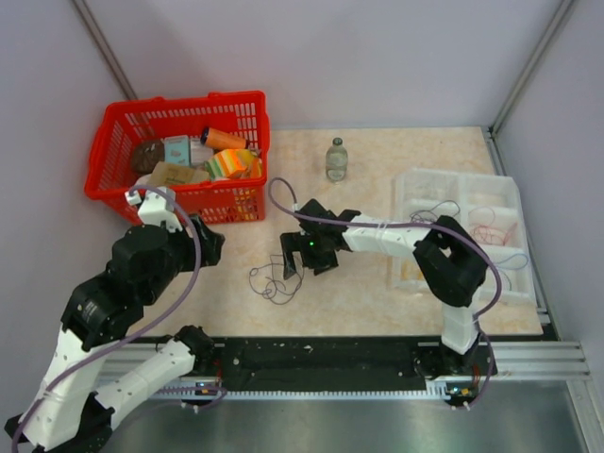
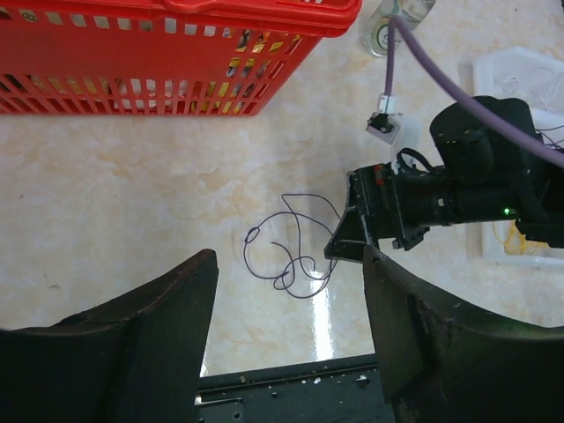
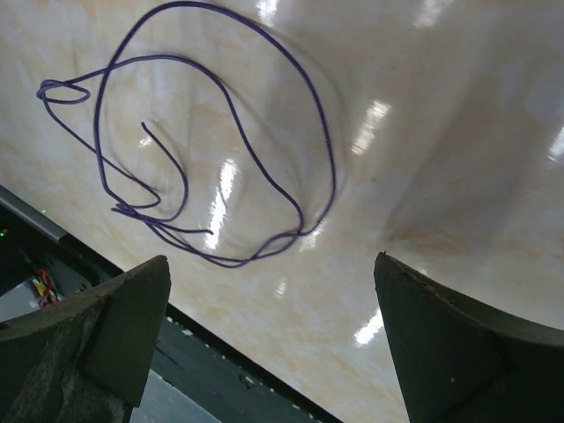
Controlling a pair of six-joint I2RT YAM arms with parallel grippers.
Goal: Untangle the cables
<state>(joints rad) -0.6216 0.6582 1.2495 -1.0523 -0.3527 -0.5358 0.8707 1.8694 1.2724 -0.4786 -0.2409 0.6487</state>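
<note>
One thin dark purple cable point(image 1: 271, 283) lies in loose loops on the marble table, near the front edge. It also shows in the left wrist view point(image 2: 286, 280) and the right wrist view point(image 3: 333, 172). My right gripper point(image 1: 300, 260) hovers just right of and above it, jaws wide open and empty point(image 3: 273, 326). My left gripper point(image 1: 209, 243) is further left, near the basket, open and empty point(image 2: 291, 335). More thin cables lie in the clear tray: a purple one point(image 1: 439, 208) and a red one point(image 1: 488, 229).
A red basket point(image 1: 113, 189) full of groceries stands at the back left. A small glass bottle point(image 1: 337, 159) stands at the back centre. The clear compartment tray point(image 1: 510, 189) sits at the right. A black rail point(image 1: 321, 354) runs along the near edge.
</note>
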